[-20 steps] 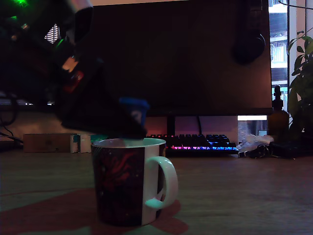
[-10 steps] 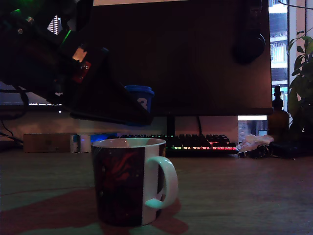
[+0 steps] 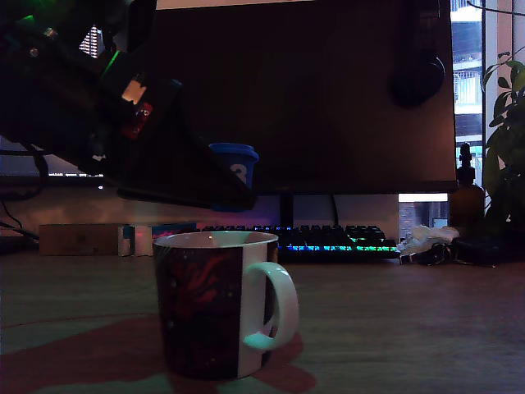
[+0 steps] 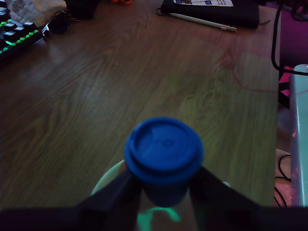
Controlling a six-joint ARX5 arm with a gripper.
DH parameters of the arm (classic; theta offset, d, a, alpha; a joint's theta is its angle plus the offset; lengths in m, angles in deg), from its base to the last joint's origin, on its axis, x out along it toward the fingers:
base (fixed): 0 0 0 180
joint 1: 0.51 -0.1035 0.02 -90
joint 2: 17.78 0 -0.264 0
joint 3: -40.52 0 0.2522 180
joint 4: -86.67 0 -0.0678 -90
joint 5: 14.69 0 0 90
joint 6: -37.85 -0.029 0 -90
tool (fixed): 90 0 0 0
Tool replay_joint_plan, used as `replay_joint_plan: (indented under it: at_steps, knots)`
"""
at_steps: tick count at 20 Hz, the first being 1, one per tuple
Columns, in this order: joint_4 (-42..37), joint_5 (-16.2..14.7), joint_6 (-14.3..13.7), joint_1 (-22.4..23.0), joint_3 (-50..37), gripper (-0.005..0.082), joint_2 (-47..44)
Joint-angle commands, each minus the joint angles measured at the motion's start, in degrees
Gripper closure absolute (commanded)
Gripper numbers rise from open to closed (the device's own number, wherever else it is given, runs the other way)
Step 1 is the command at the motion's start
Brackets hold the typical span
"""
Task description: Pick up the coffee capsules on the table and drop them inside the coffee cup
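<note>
A blue coffee capsule (image 3: 235, 165) with a white mark hangs in the air above the coffee cup (image 3: 215, 305), held upright between the dark fingers of my gripper (image 3: 225, 185). The cup has a dark red patterned wrap, a white band and a white handle, and stands on the wood-grain table (image 3: 394, 328). In the wrist view the capsule (image 4: 163, 153) shows its wide blue rim, with the gripper (image 4: 162, 185) shut on its body and the cup's pale rim (image 4: 105, 179) just below it. The cup's inside is partly hidden.
Behind the cup are a dark monitor (image 3: 312, 90), a lit keyboard (image 3: 328, 240), a small box (image 3: 82, 239), a brown bottle (image 3: 465, 197) and a plant (image 3: 507, 123). In the wrist view a black notebook with a pen (image 4: 211, 10) lies at the table's far side.
The gripper rose with the capsule from just over the cup's rim to well above it between one second and half a second ago. Since then it has held still.
</note>
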Motion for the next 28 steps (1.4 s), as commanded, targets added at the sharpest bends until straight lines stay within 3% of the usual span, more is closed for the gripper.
replay_joint_plan:
  at_steps: [1, 13, 14, 15, 18, 19, 22, 25, 28]
  knots:
    - [-0.4, 0.1, 0.0, 0.1, -1.1, 0.0125, -0.7]
    - [-0.5, 0.1, -0.1, 0.1, -1.1, 0.0135, -0.6]
    - [-0.5, 0.1, -0.1, 0.1, -1.1, 0.0169, -0.5]
    - [-0.5, 0.1, -0.2, 0.1, -0.9, 0.0257, -0.5]
    - [-0.5, 0.0, 0.1, 0.1, 0.0, 0.0737, -0.4]
    - [-0.5, -0.2, 0.3, 0.1, 0.3, 0.0782, -0.4]
    - [-1.1, 1.4, 2.6, 0.1, 0.4, 0.0792, 1.8]
    - [-1.2, 8.3, 2.6, 0.0, 0.4, 0.0792, 6.0]
    - [-1.3, 9.0, 2.6, -2.6, 0.5, 0.0792, 9.1]
